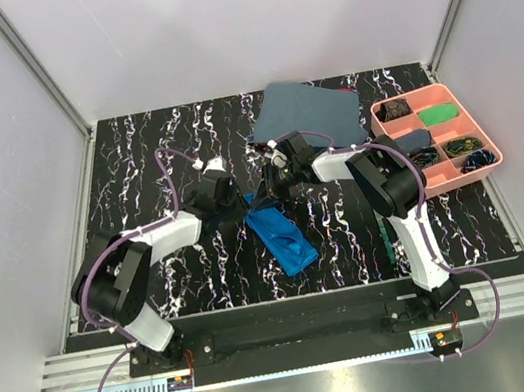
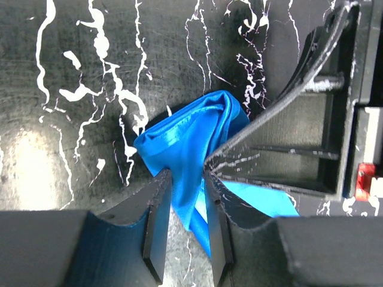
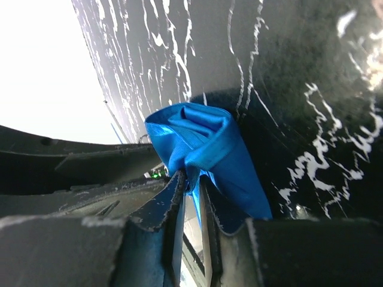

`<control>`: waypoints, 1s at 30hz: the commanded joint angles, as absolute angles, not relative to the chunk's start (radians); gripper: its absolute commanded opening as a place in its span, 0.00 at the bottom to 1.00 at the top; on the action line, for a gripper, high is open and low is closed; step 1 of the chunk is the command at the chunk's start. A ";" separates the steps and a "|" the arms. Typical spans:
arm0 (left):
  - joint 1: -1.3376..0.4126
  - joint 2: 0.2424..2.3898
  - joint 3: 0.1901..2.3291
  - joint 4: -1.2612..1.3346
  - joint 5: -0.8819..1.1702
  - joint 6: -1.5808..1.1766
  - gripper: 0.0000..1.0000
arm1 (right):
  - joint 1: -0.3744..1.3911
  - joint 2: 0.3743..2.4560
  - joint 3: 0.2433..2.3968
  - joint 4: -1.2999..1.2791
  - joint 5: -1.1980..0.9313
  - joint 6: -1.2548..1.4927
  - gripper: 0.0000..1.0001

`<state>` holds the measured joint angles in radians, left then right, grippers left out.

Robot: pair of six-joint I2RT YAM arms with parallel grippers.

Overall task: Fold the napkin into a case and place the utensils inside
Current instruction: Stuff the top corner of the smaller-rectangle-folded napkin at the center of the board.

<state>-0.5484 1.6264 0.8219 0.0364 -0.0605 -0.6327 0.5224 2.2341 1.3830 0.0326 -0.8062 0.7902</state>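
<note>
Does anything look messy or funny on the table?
Yes. The napkin isn't flat. Its far end is scrunched into a crumpled bunch. The right gripper pinches that bunch, and the cloth also runs between the fingers of the left gripper. The rest lies as a wrinkly strip on the table.

Glossy, thin cloth napkin (image 2: 185, 143)

We get even, diffuse light from above in the top view, with only soft shadows on the table (image 1: 133, 158). In the left wrist view its glossy surface carries a hazy glare patch and the napkin (image 2: 191, 137) gleams along its folds; the right wrist view's upper-left corner is blown out white, the nearest foreground soft
</note>
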 commanded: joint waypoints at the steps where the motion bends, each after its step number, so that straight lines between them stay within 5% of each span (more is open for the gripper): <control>1: -0.555 1.658 0.877 0.034 -0.072 -0.611 0.32 | 0.518 2.165 1.358 0.038 -0.831 0.776 0.22; 6: -0.557 1.681 0.911 0.003 -0.081 -0.603 0.25 | 0.517 2.163 1.356 0.043 -0.848 0.775 0.21; 15: -0.578 1.730 0.997 -0.083 -0.081 -0.587 0.09 | 0.515 2.174 1.339 0.123 -0.885 0.815 0.05; 22: -0.592 1.644 0.973 -0.104 -0.098 -0.595 0.35 | 0.512 2.109 1.289 0.054 -0.807 0.746 0.05; 30: -0.607 1.646 0.951 -0.077 -0.071 -0.580 0.36 | 0.512 2.088 1.275 0.035 -0.792 0.709 0.03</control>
